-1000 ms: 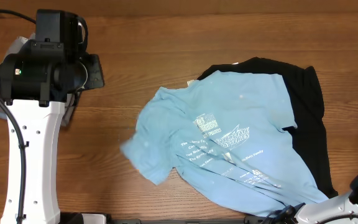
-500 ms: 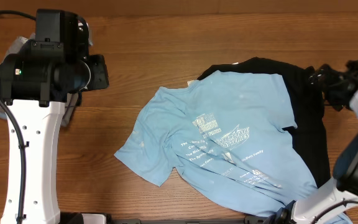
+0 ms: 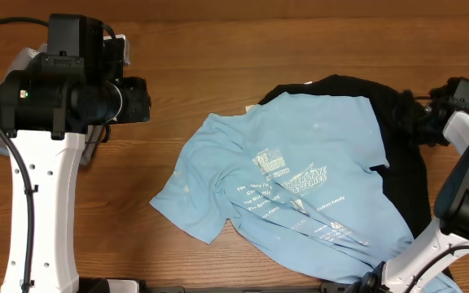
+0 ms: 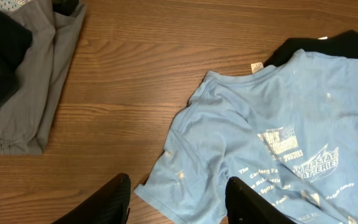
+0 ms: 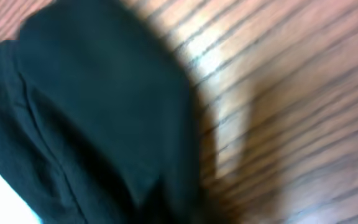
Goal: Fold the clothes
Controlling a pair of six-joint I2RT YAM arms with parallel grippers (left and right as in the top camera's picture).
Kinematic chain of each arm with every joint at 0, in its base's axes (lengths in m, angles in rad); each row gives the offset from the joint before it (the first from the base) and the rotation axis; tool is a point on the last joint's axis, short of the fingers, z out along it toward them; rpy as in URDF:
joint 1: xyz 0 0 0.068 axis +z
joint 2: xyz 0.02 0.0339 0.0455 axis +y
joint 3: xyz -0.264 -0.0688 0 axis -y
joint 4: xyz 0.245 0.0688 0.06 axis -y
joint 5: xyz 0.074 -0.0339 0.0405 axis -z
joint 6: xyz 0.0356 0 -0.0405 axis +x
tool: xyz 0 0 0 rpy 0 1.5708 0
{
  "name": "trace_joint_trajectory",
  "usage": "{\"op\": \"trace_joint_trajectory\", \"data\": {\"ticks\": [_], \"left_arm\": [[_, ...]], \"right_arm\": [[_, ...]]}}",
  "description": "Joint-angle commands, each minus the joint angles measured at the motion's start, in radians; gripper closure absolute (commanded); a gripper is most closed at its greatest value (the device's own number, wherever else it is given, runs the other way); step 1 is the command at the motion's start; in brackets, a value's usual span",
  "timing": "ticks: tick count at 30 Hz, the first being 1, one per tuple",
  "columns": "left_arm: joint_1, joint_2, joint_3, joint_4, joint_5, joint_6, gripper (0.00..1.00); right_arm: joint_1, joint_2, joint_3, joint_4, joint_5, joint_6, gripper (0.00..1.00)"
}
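Though it's creased, T-shirt (image 4: 272, 99) reads "Interstate Batteries".

Bare table (image 3: 218, 65) runs along the far edge and down a broad strip between the left arm (image 3: 43, 187) and the shirt (image 3: 300, 155), open through to the near edge. The shirt fills the middle and laps over the black garment (image 3: 401, 163), which blocks the right side up to the right gripper (image 3: 424, 122). A grey garment (image 4: 39, 81) crowds the far left, by the left arm.
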Motion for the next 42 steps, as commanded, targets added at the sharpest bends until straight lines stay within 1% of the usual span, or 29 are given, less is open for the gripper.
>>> {"op": "trace_joint_trajectory", "data": {"ticks": [1,4,8,14,16,18,21,22,24,25,26,30,33,35,39,42], "left_arm": [[0.002,0.020,0.015,0.000,0.047,0.033,0.48],[-0.013,0.041,0.002,0.000,0.117,0.066,0.49],[-0.064,0.081,-0.014,0.003,0.127,0.080,0.48],[-0.178,0.175,-0.033,0.005,0.109,0.087,0.44],[-0.211,0.219,-0.038,0.010,0.105,0.087,0.44],[-0.242,0.270,-0.040,0.029,0.104,0.087,0.44],[-0.280,0.354,-0.040,0.089,0.105,0.086,0.39],[-0.290,0.382,-0.040,0.108,0.105,0.086,0.39],[-0.307,0.446,-0.040,0.149,0.106,0.078,0.39],[-0.313,0.474,-0.040,0.168,0.113,0.074,0.37],[-0.319,0.505,-0.040,0.193,0.125,0.075,0.36],[-0.341,0.607,-0.040,0.286,0.144,0.075,0.32],[-0.354,0.674,-0.040,0.355,0.133,0.074,0.32],[-0.361,0.731,-0.040,0.415,0.078,0.052,0.32],[-0.364,0.783,-0.040,0.460,0.035,0.052,0.32],[-0.364,0.808,-0.040,0.470,0.009,0.052,0.29]], "right_arm": [[-0.006,0.017,0.052,-0.049,0.117,0.116,0.96],[-0.045,-0.031,0.164,-0.099,0.212,0.116,0.96],[-0.123,-0.065,0.371,-0.194,0.362,0.116,0.96],[-0.266,-0.065,0.599,-0.296,0.374,0.162,0.96],[-0.301,-0.065,0.628,-0.312,0.383,0.180,0.96],[-0.328,-0.066,0.633,-0.324,0.352,0.189,0.96],[-0.350,-0.064,0.629,-0.348,0.324,0.223,0.96],[-0.352,-0.064,0.629,-0.353,0.327,0.224,0.83],[-0.357,-0.065,0.630,-0.356,0.326,0.226,0.44],[-0.357,-0.066,0.630,-0.359,0.324,0.229,0.32],[-0.357,-0.067,0.630,-0.361,0.318,0.229,0.27],[-0.357,-0.075,0.630,-0.367,0.182,0.228,0.25],[-0.350,-0.089,0.630,-0.389,0.071,0.228,0.25],[-0.343,-0.108,0.630,-0.425,-0.002,0.227,0.25],[-0.341,-0.130,0.630,-0.468,-0.075,0.227,0.24],[-0.341,-0.138,0.630,-0.489,-0.116,0.227,0.24]]}}
